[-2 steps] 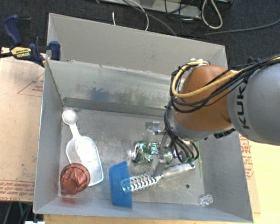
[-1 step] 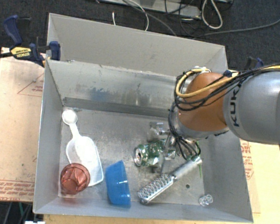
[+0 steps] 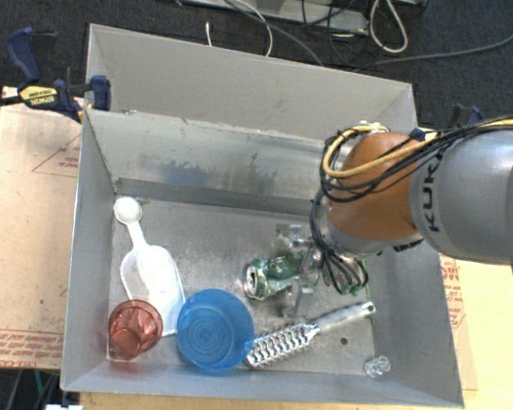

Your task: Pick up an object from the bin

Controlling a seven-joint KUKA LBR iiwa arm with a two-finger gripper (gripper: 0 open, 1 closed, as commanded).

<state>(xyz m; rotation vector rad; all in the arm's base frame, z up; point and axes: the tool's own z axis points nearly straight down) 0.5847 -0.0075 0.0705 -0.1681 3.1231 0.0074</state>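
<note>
Green and silver, a squashed can (image 3: 268, 280) lies on the bin floor, a little right of the middle of the frame. It is bent and lies on its side. The gripper (image 3: 300, 283) is down low just at the can's right side, very close to it. It is too dark and crowded there to tell if the gripper is wide or narrow, or if it has hold of the can.

Just below the can and the gripper lies a hairbrush (image 3: 306, 334) with a see-through handle. It lies slanted, with its bristle end toward the lower left and its handle toward the upper right. To the left of the bristle end sits a round blue bowl (image 3: 212, 330), touching the brush. Left of the bowl is a small red cup (image 3: 134, 329), near the lower left corner of the bin. A white scoop (image 3: 147, 267) lies above the cup, with its handle pointing to the upper left. A tiny clear thing (image 3: 377, 365) lies alone at the lower right.

The grey bin (image 3: 243, 169) has tall slanted walls. The big grey arm (image 3: 480, 198) with its orange cover (image 3: 372, 192) and cables comes in from the right of the frame.
</note>
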